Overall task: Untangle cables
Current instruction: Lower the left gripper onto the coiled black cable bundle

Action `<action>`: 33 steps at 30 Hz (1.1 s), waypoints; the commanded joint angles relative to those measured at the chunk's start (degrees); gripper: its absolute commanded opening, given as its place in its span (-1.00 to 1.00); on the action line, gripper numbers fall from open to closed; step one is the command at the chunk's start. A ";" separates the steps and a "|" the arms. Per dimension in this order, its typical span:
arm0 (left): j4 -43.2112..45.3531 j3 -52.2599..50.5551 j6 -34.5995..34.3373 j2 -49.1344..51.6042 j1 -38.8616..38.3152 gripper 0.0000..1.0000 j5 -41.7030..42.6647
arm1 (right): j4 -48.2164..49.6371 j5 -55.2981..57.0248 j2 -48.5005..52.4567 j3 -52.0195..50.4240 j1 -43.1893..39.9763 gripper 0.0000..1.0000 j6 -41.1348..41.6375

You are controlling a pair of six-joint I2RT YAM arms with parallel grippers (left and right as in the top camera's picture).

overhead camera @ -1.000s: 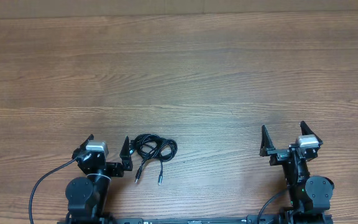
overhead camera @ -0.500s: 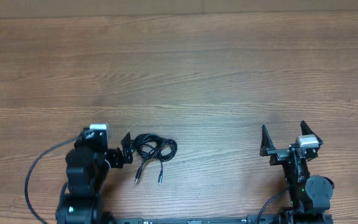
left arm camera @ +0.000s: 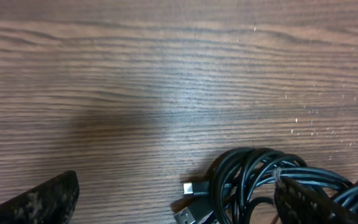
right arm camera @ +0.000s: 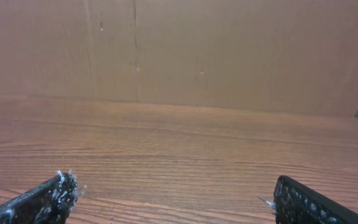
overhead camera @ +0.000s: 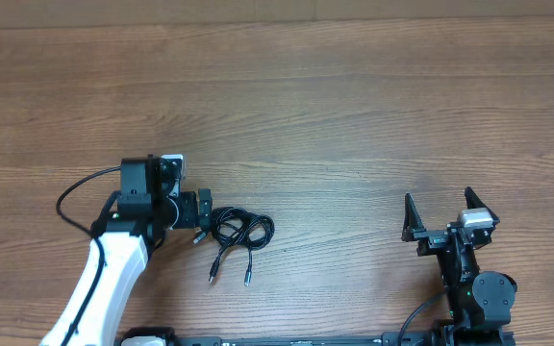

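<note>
Cables [overhead camera: 239, 231] lay tangled just beside my left gripper [overhead camera: 203, 216], which had swung out to them, fingers spread; my right gripper [overhead camera: 439, 200], also spread, sat well apart. Grasping looked next.

- The cables [overhead camera: 241, 231] lie in one coiled bundle near the front edge of the table [overhead camera: 335, 115]. Beyond them, the wood is bare right to the far edge.
- Right of the cables, the tabletop is bare as far as the right gripper [overhead camera: 440, 206], which stands well apart with its jaws wide.
- Left of the cables, the left gripper [overhead camera: 203, 219] crowds the coil with its jaws wide. One finger [left arm camera: 316, 202] overlaps the loops.
- In front of the cables, two plug ends [overhead camera: 212, 277] trail forward across the wood.
</note>
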 commanded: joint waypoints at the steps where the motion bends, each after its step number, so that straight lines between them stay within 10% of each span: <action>1: -0.39 2.58 1.75 3.43 0.28 1.00 3.15 | 0.20 0.15 -0.42 -0.59 -0.15 1.00 -0.07; 33: 2.49 3.21 8.02 7.30 -10.38 0.99 2.93 | 0.20 0.15 -0.42 -0.59 -0.15 1.00 -0.07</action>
